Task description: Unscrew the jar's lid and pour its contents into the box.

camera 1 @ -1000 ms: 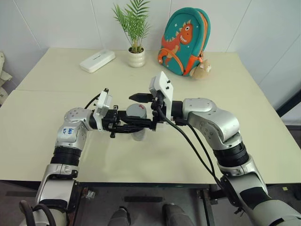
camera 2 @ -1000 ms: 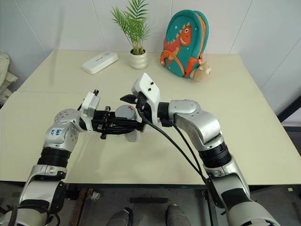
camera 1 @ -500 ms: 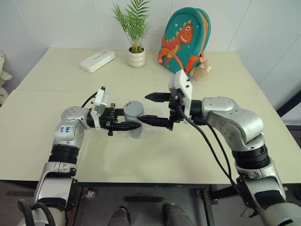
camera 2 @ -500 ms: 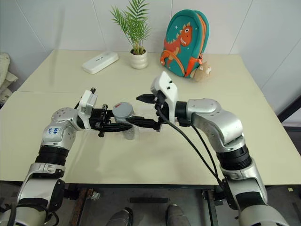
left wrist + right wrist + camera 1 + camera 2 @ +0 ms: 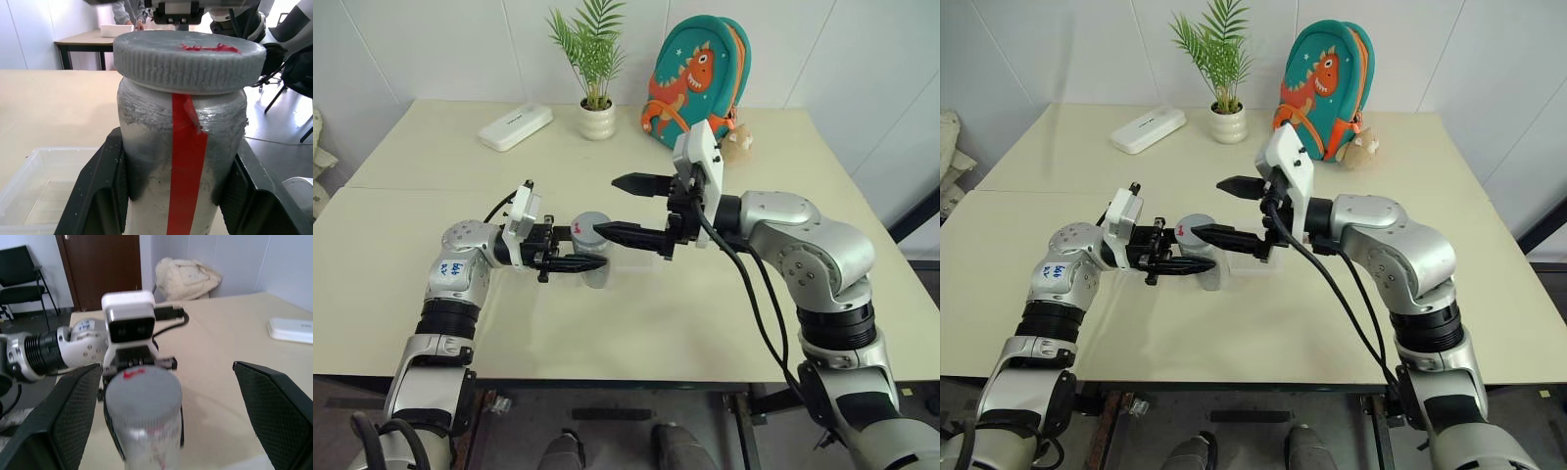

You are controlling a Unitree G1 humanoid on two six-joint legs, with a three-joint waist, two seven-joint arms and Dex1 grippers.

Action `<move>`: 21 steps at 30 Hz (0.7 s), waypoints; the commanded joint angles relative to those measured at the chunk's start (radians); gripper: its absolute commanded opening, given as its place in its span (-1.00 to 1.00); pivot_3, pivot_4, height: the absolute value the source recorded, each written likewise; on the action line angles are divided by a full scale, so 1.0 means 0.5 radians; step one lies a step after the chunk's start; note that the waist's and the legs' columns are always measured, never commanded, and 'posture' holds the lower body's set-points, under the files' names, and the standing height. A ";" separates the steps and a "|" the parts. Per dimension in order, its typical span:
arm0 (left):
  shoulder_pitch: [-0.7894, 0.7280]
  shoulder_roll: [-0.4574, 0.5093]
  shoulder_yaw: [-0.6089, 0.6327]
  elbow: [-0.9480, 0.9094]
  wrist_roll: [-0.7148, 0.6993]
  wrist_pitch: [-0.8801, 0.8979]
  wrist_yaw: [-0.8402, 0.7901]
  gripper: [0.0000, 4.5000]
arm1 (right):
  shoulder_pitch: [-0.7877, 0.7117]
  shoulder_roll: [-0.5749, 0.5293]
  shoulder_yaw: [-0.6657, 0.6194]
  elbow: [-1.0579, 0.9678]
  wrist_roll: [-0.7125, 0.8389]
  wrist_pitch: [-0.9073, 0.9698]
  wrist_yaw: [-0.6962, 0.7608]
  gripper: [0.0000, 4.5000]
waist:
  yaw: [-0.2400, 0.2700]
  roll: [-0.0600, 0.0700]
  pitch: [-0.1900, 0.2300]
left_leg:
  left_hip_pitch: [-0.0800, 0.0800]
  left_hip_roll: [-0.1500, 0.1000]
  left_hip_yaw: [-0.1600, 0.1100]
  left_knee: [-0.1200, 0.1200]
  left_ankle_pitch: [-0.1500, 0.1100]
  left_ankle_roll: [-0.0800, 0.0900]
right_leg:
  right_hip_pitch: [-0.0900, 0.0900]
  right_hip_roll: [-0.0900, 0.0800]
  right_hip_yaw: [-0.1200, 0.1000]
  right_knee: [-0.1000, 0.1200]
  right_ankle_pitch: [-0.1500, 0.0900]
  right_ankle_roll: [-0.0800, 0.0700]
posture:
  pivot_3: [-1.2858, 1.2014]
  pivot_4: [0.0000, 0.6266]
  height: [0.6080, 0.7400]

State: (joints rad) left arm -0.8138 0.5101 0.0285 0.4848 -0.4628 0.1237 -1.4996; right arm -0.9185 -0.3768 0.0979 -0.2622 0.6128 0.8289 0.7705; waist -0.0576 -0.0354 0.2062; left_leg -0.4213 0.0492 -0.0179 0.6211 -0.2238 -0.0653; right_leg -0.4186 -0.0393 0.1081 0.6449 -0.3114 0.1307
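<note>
**Operator:** Report what is changing at the jar.

**Robot:** A second ago my right pincer (image 5: 628, 208) was standing close over the lid (image 5: 591, 224), its fingers bracketing it. It has since drawn back toward my right and is now moving back in toward the lid, but the lid is still sitting free of it. The lid is remaining seated on the jar (image 5: 182, 147); I am seeing no gap under its ribbed edge in the left wrist view. I am judging this as a regrip between turns, not a finished unscrewing, so a further twist is probably needed.

**Operator:** State of each pincer?

**Robot:** My left pincer (image 5: 576, 262) is clamping the jar's body from both sides, below the lid, and is keeping it upright above the counter (image 5: 411, 245). My right pincer is standing wide, holding nothing and touching nothing; in its own wrist view the two fingers (image 5: 73, 416) are flanking the lid with clear space on either side.

**Operator:** And the box?

**Robot:** The box (image 5: 29, 186) is lying on the counter just beside and below the jar. I am not making out any contents through the jar wall.
</note>
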 commanded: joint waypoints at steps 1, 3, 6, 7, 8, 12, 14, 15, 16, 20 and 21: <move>-0.062 -0.001 0.012 -0.007 0.001 -0.037 -0.032 -0.14 | -0.053 0.058 0.020 -0.022 -0.007 -0.041 -0.039 0.99 | 0.002 0.000 0.000 | 0.000 0.000 0.000 0.000 0.000 0.000 | 0.000 0.000 0.000 0.000 0.000 0.000 | 0.03 -0.52 1.00; -0.064 -0.001 0.010 -0.005 0.001 -0.040 -0.034 -0.14 | -0.061 0.103 0.035 -0.017 -0.012 -0.040 -0.064 0.99 | 0.004 0.000 0.000 | 0.000 0.000 0.000 0.000 0.000 0.000 | 0.000 0.000 0.000 0.000 0.000 0.000 | 0.03 -0.52 1.00; -0.069 -0.006 0.007 -0.001 0.002 -0.046 -0.032 -0.14 | -0.066 0.158 0.092 0.015 -0.068 -0.054 -0.096 0.99 | 0.001 0.000 0.000 | 0.000 0.000 0.000 0.001 0.000 0.000 | 0.000 0.000 0.000 0.001 0.000 0.000 | 0.03 -0.52 1.00; -0.069 -0.006 0.005 -0.002 0.002 -0.047 -0.032 -0.14 | -0.065 0.169 0.111 0.028 -0.092 -0.062 -0.103 0.99 | 0.000 0.000 0.000 | 0.000 0.000 0.000 0.001 0.000 0.000 | 0.000 0.000 0.000 0.001 0.000 0.000 | 0.03 -0.52 1.00; -0.068 -0.007 0.005 -0.005 0.000 -0.047 -0.030 -0.14 | -0.063 0.176 0.125 0.034 -0.109 -0.066 -0.105 0.99 | 0.000 0.000 0.000 | 0.000 0.000 0.000 0.001 0.000 0.000 | 0.000 0.000 0.000 0.002 0.000 0.000 | 0.03 -0.52 1.00; -0.061 -0.010 0.002 -0.020 -0.004 -0.042 -0.026 -0.14 | -0.049 0.173 0.171 0.038 -0.153 -0.077 -0.089 0.99 | 0.001 0.000 0.000 | 0.000 0.000 0.000 0.000 0.000 0.000 | 0.000 0.000 0.000 0.001 0.000 0.000 | 0.03 -0.52 1.00; -0.059 -0.010 0.002 -0.023 -0.005 -0.040 -0.023 -0.14 | -0.044 0.165 0.181 0.034 -0.158 -0.079 -0.078 0.99 | 0.002 0.000 0.000 | 0.000 0.000 0.000 0.000 0.000 0.000 | 0.000 0.000 0.000 0.001 0.000 0.000 | 0.03 -0.52 1.00; -0.056 -0.010 0.002 -0.027 -0.004 -0.039 -0.021 -0.14 | -0.043 0.162 0.184 0.035 -0.162 -0.078 -0.075 0.99 | 0.001 0.000 0.000 | 0.000 0.000 0.000 0.000 0.000 0.000 | -0.001 0.000 0.000 0.001 0.000 0.000 | 0.03 -0.52 1.00; -0.054 -0.010 0.001 -0.031 -0.005 -0.038 -0.020 -0.14 | -0.042 0.158 0.186 0.036 -0.169 -0.077 -0.074 0.99 | 0.001 0.000 0.000 | 0.000 0.000 0.000 0.000 0.000 0.000 | -0.001 0.000 0.000 0.001 0.000 0.000 | 0.03 -0.52 1.00; -0.047 -0.010 0.002 -0.044 -0.007 -0.033 -0.015 -0.14 | -0.031 0.126 0.198 0.030 -0.194 -0.075 -0.054 0.99 | 0.001 0.000 0.000 | 0.000 0.000 0.000 0.000 0.000 0.000 | 0.000 0.000 0.000 0.001 0.000 0.000 | 0.03 -0.52 1.00; -0.046 -0.010 0.002 -0.046 -0.007 -0.032 -0.014 -0.14 | -0.028 0.117 0.198 0.029 -0.197 -0.075 -0.051 0.99 | 0.001 0.000 0.000 | 0.000 0.000 0.000 0.000 0.000 0.000 | 0.000 0.000 0.000 0.001 0.000 0.000 | 0.03 -0.52 1.00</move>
State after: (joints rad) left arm -0.8157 0.5050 0.0207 0.4886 -0.4625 0.1168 -1.4994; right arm -0.9273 -0.3082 0.1967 -0.2254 0.5182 0.8084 0.7363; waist -0.0572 -0.0354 0.2062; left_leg -0.4214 0.0492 -0.0178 0.6213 -0.2238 -0.0653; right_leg -0.4189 -0.0393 0.1081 0.6456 -0.3114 0.1307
